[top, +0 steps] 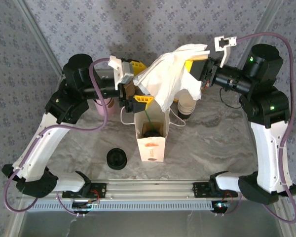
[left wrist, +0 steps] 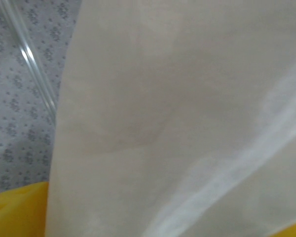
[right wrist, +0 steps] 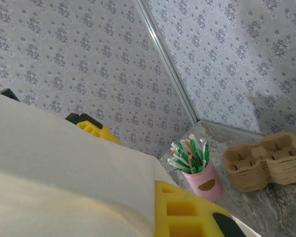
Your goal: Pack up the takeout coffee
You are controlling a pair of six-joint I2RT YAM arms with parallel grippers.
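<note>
A white paper bag (top: 151, 147) stands open in the middle of the table. Down inside it a dark round lid shows, the takeout coffee (top: 150, 132), with a green stick leaning beside it. Above the bag hangs a white napkin (top: 173, 74), and my right gripper (top: 191, 66) is shut on its upper right part. My left gripper (top: 138, 83) is open, its yellow fingers (top: 144, 100) standing on either side of the napkin's left edge. The napkin (left wrist: 177, 118) hangs close in front of the left wrist camera, and the napkin (right wrist: 59, 168) lies over my right yellow finger (right wrist: 187, 212).
A low pile of black lids (top: 117, 158) sits left of the bag. A stack of lidless cups (top: 186, 106) stands behind the bag at right. A pink cup of stirrers (right wrist: 202, 175) and cardboard cup carriers (right wrist: 266, 160) sit at the back.
</note>
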